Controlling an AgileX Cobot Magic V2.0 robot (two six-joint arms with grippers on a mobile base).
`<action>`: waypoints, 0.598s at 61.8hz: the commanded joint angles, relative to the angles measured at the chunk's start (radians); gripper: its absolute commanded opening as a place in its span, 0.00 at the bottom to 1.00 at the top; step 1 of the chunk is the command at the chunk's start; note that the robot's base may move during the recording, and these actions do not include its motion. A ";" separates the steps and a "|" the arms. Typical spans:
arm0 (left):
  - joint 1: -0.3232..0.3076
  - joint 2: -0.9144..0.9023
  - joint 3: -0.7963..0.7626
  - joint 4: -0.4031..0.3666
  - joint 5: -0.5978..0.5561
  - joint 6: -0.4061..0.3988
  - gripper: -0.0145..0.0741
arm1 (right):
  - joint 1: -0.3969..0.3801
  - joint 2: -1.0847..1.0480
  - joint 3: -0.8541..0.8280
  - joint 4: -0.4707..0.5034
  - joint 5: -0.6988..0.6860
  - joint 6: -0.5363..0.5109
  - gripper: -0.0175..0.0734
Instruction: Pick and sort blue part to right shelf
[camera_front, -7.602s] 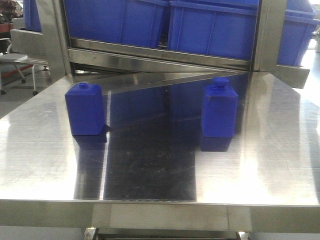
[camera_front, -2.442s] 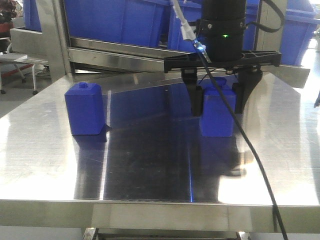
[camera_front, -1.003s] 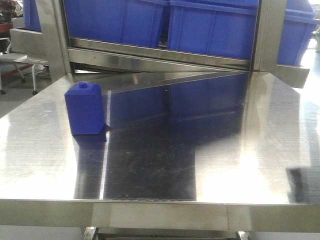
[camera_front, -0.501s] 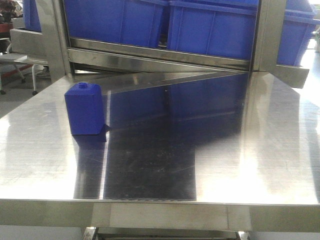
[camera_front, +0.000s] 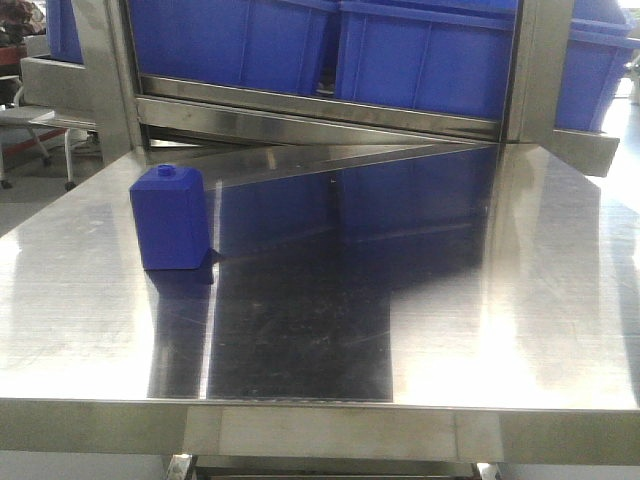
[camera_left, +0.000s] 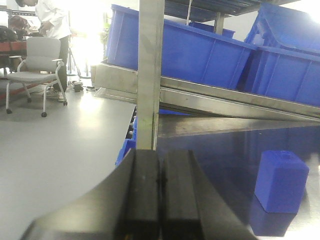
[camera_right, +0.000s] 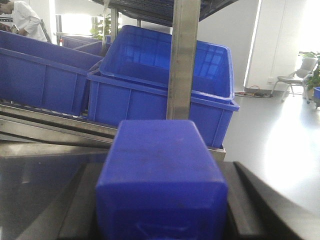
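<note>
Blue part (camera_right: 160, 170) fills the near foreground of your right wrist view, clamped in the right gripper (camera_right: 161, 210). The gripper's dark fingers (camera_right: 75, 215) press on both flanks of the part, parted only by its width. Just past the part rises a steel post (camera_right: 183, 60) of the right shelf (camera_right: 45, 125). Behind the post sits a large blue bin (camera_right: 150, 100), with more bins to its left.

Your left gripper (camera_left: 160, 200) is closed on nothing, its two black fingers pressed flat together. Ahead of it and to the right, a squat blue block (camera_left: 281, 181) stands upright on the worktop (camera_left: 225, 145), well apart from the fingers. Farther off a shelf upright (camera_left: 150, 75) stands in front of a row of bins (camera_left: 200, 50). At the far left are a grey chair (camera_left: 37, 65) and a person in white (camera_left: 50, 15).

In the front view you see the squat blue block near the worktop's left edge, toward the back left corner, cap up. Beyond the back edge run the shelf's steel rail (camera_front: 320, 108) and the bins above it.
</note>
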 joint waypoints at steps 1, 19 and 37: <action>-0.005 -0.023 0.021 -0.009 -0.091 -0.005 0.30 | -0.006 0.008 -0.023 -0.010 -0.086 0.002 0.65; -0.005 -0.023 0.021 -0.009 -0.091 -0.005 0.30 | -0.006 0.008 -0.023 -0.010 -0.086 0.002 0.65; -0.005 -0.023 0.021 -0.009 -0.091 -0.005 0.30 | -0.006 0.008 -0.023 -0.010 -0.086 0.002 0.65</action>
